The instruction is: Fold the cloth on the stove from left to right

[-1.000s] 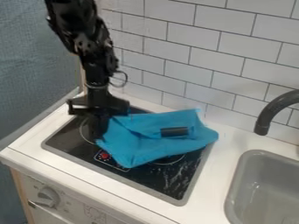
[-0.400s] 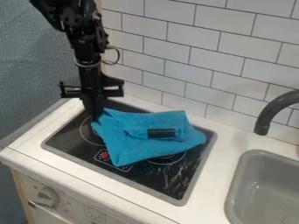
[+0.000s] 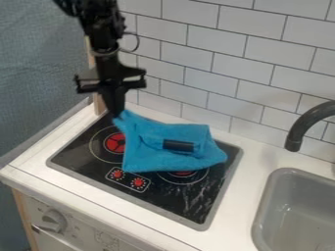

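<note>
The white tiled wall (image 3: 255, 59) runs behind one counter (image 3: 252, 169), and here's the one stove (image 3: 163, 193) set into it, a strip of worktop between its rim and the one sink (image 3: 262, 206). The one blue cloth (image 3: 144, 158) lies over the stove's back half, inside the side rims, a broad band of stove top between it and the near rim. Its near edge has pulled back since the earlier frame! The black gripper (image 3: 118, 113) is higher now, pinching the cloth's raised corner near the back. One dark tap (image 3: 303, 125) curves over by the sink. Two burners (image 3: 114, 143) show, both partly covered; one black block (image 3: 178, 145) sits on the cloth; and two red marks (image 3: 117, 174), the second newly uncovered!
</note>
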Available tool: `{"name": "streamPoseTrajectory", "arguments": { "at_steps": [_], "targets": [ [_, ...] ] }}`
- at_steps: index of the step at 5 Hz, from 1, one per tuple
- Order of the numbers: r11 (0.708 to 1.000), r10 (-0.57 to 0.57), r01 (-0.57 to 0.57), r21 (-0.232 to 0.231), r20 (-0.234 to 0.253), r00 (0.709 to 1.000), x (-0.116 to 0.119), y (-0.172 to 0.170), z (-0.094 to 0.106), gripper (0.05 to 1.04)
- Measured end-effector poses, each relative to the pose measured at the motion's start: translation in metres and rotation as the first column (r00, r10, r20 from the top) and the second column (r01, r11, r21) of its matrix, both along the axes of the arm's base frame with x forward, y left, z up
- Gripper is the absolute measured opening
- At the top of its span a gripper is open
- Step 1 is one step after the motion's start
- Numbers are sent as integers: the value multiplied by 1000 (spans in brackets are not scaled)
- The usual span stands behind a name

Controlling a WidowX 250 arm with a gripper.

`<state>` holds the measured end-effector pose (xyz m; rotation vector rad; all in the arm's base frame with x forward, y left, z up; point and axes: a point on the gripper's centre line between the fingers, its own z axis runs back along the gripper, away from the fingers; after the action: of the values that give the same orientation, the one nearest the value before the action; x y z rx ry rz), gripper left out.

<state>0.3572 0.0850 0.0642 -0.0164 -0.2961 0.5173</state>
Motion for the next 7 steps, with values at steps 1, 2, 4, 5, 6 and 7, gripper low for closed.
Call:
{"name": "streamPoseTrajectory", "arguments": {
  "at_steps": [1, 2, 4, 5, 6, 7],
  "targets": [
    [999, -42, 43, -17, 26, 999, 18, -26, 3, 51],
    [996, -78, 79, -30, 27, 997, 33, -49, -3, 51],
    [986, -161, 162, -44, 9, 987, 60, -95, -20, 51],
    [980, -193, 193, -40, -3, 981, 68, -109, -32, 51],
    [979, -204, 203, -34, -36, 978, 68, -110, -46, 51],
    [978, -207, 207, -10, -76, 975, 67, -108, -55, 71]
  ]
}}
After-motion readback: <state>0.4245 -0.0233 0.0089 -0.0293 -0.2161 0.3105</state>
